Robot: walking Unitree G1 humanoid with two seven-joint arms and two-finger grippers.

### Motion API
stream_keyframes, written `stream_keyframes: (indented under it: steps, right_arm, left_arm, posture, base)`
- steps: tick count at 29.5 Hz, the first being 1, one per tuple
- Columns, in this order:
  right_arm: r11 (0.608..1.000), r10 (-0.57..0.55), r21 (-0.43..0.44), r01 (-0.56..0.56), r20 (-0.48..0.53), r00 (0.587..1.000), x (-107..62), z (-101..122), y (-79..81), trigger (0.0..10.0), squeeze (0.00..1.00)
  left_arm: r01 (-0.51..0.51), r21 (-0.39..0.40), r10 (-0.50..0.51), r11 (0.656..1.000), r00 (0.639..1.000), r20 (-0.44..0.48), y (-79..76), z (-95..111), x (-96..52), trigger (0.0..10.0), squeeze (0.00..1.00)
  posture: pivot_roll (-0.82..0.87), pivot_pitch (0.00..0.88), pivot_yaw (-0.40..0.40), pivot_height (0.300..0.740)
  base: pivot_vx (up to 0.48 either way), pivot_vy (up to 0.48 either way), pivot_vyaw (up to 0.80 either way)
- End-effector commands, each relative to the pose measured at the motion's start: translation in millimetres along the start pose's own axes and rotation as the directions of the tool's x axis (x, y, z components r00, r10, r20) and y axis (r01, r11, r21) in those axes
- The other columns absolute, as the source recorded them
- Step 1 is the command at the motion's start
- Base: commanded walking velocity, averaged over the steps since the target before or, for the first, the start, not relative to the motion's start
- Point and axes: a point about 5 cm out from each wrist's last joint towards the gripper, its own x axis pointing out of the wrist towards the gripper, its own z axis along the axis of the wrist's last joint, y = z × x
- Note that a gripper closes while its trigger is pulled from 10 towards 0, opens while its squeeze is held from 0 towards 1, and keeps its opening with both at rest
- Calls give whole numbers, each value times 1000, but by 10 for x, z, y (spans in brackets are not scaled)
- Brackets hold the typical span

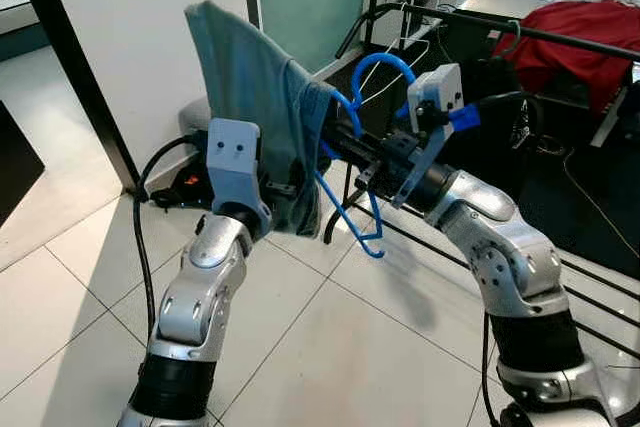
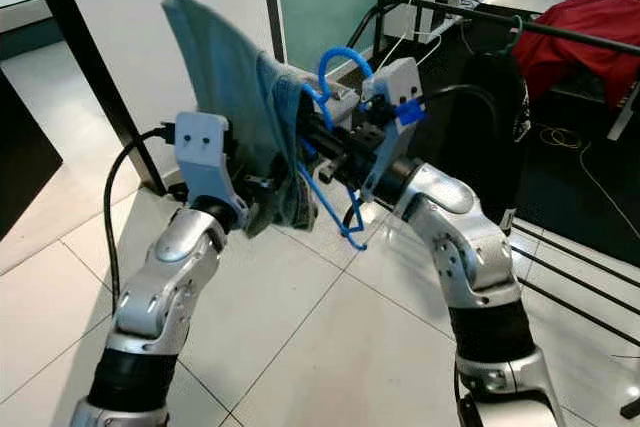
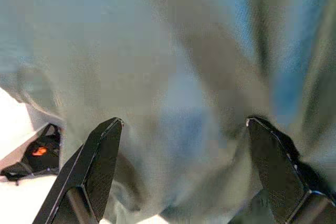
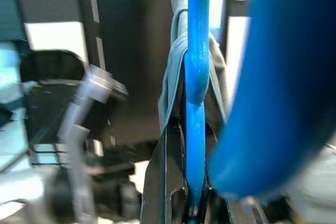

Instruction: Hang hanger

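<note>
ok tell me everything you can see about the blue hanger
The blue hanger looks like glossy plastic, with a curved hook at the top and thin arms running down to a lower corner near the floor tiles. A grey-blue garment is draped over it. The right gripper has its fingers shut on the hanger's stem just under the hook, holding it in the air, tilted, short of the black clothes rail. The left gripper is open against the cloth.

The shirt hangs on the hanger between both arms, left gripper right up against the cloth, right gripper on the hanger from the right, with the rail behind and the wall to the left.
</note>
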Motion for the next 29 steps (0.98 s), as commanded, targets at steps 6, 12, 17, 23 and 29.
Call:
stream_keyframes:
  steps: [6, 12, 17, 23, 29]
  right_arm:
    - [991, 117, 56, -118, 18, 993, 26, 25, 176, 0, 0]
    - [989, 128, 66, -129, 19, 992, 12, 38, 199, 0, 0]
    - [996, 76, 49, -75, -12, 997, -9, 9, 132, 0, 0]
    - [998, 47, 45, -46, -12, 999, -27, 36, 75, 0, 0]
    - [999, 36, 36, -35, -31, 999, -64, 27, 53, 0, 0]
  left_arm:
    - [40, 45, -41, 998, 999, 34, -86, 52, 64, 10000, 0]
    - [32, 49, -35, 998, 998, 53, -63, 71, 72, 3961, 0]
    - [-36, 62, 30, 997, 995, 99, 126, 166, 64, 0, 0]
    - [-110, 89, 100, 990, 989, 110, 336, 186, 42, 0, 0]
    - [-137, 102, 124, 985, 984, 125, 408, 214, 40, 0, 0]
  posture:
    - [-88, 17, 22, 740]
    - [-92, 20, 24, 740]
    - [-88, 22, 24, 740]
    - [-84, 24, 21, 740]
    - [-83, 24, 20, 740]
  base:
    - [0, 0, 0]
    - [0, 0, 0]
    - [0, 0, 0]
    - [0, 0, 0]
    - [0, 0, 0]
